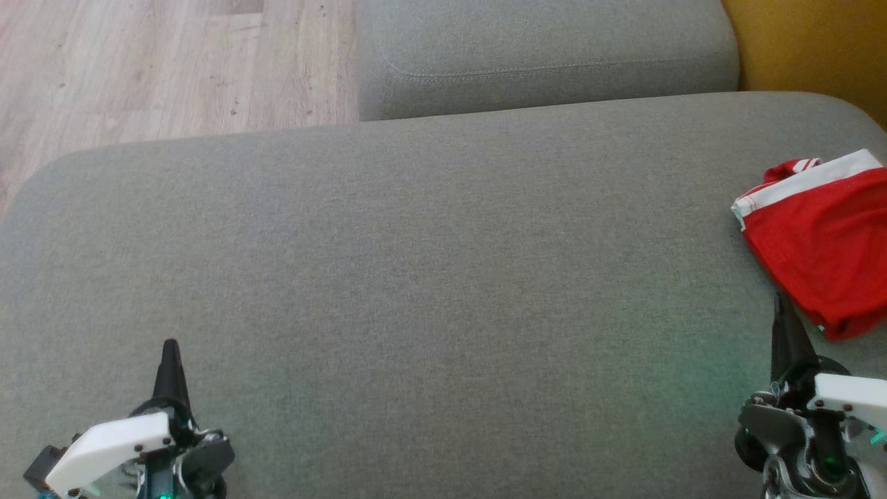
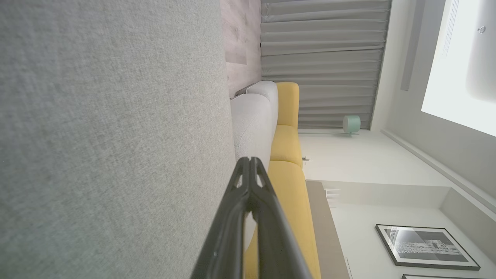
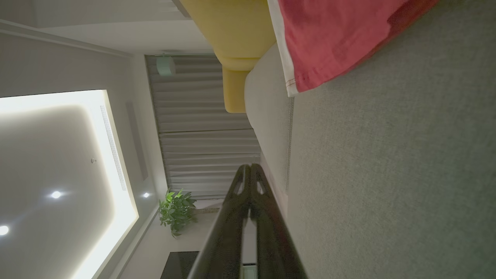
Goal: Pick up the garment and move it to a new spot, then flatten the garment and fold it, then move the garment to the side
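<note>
I judge the move aside done: the garment lies folded at the right edge of the cushion. Left fingers and right fingers are pressed together, empty. Next, I'd retreat.

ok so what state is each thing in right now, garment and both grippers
garment, folded, lying at the right end of the grey cushion, not held
left gripper, shut, empty
right gripper, shut, empty, tip near the garment's edge
</note>
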